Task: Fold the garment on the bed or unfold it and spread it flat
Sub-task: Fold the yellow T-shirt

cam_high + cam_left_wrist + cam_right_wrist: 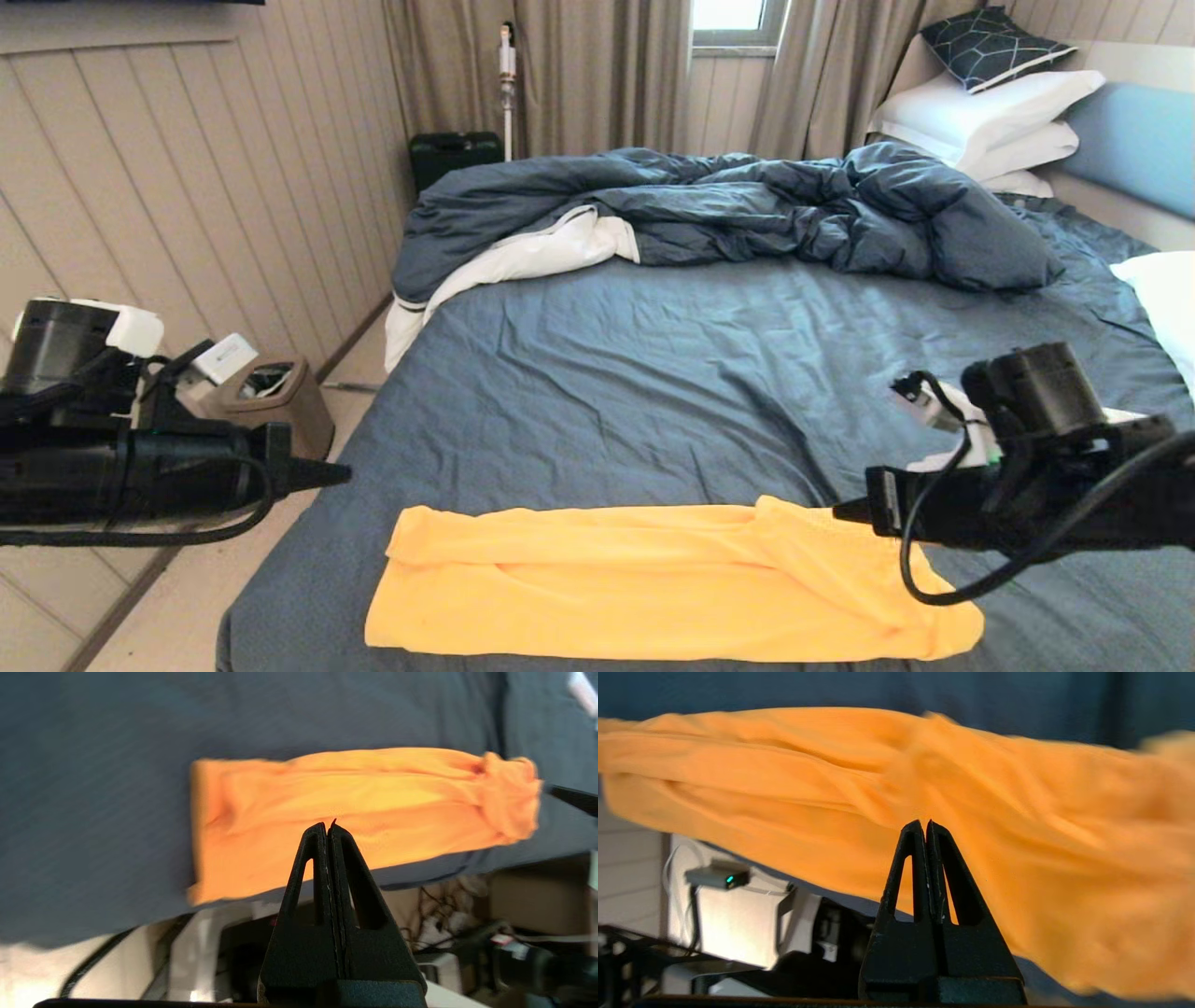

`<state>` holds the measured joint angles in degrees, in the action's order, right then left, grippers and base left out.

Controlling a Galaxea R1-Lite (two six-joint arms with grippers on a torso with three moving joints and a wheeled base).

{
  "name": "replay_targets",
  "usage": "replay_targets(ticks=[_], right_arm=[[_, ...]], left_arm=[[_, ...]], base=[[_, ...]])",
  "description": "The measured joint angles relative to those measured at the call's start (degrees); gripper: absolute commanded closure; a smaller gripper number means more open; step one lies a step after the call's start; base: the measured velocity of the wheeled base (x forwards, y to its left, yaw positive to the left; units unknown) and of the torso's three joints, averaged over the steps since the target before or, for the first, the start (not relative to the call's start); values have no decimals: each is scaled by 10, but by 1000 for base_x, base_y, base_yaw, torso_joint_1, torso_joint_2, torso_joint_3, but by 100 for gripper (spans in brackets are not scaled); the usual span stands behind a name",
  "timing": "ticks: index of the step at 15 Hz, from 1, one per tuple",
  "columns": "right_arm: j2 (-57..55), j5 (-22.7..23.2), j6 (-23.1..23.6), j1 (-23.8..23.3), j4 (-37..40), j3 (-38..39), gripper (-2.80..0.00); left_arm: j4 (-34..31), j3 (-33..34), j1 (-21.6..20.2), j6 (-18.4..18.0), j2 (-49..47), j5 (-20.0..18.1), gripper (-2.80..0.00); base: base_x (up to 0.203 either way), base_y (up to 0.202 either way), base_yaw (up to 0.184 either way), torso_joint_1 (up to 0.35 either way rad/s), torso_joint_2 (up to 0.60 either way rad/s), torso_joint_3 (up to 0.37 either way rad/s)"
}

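Item: left gripper (pixel 341 474). I am holding my fingers (pixel 343 858) pressed together on nothing, hanging off the bed's left edge, near but clear of the shirt's left end.

Item: right gripper (pixel 840 510). I am keeping these fingers (pixel 941 858) closed and empty too, the tip hovering at the raised sleeve lump on the shirt's right part; whether it is brushing the cloth I cannot tell.

Item: the garment (pixel 653 583). Yellow T-shirt, lying as a long narrow band across the near edge of the bed (pixel 653 373), already folded lengthwise, the print hidden.

Item: duvet (pixel 728 205), rumpled at the far side, well apart.

Step in hand, as I am judging it: between folds, both arms empty over the band's ends.

Next move: I am expecting to need both sets of fingers parted, each pinching one end's corners through all layers, then carrying one end over the other without dragging the band off the edge.
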<state>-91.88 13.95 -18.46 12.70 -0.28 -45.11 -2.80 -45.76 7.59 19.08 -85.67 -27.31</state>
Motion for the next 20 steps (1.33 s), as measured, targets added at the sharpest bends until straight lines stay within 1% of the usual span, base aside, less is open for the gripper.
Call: replay_targets(ticks=[2, 4, 8, 11, 15, 17, 20], right_arm=[[-47, -1, -21, 39, 11, -47, 0], [-98, -7, -29, 59, 23, -88, 0], [-188, -26, -33, 71, 34, -160, 0], [-228, -40, -33, 74, 50, -195, 0], [-241, -58, -33, 94, 54, -190, 0], [-229, -59, -31, 98, 54, -169, 0], [-199, -60, -28, 101, 52, -114, 0]], left_arm=[[0, -31, 30, 14, -31, 2, 0], [2, -52, 51, 17, -66, 6, 0], [7, -87, 76, 14, -142, 8, 0], [8, -93, 90, 12, -174, 9, 0], [8, -93, 97, 12, -187, 8, 0], [8, -93, 98, 12, -189, 8, 0], [8, -93, 98, 12, -191, 9, 0]], base=[[0, 0, 0, 0, 0, 0], [0, 0, 0, 0, 0, 0], [0, 0, 0, 0, 0, 0], [0, 0, 0, 0, 0, 0], [0, 0, 0, 0, 0, 0], [0, 0, 0, 0, 0, 0], [0, 0, 0, 0, 0, 0]])
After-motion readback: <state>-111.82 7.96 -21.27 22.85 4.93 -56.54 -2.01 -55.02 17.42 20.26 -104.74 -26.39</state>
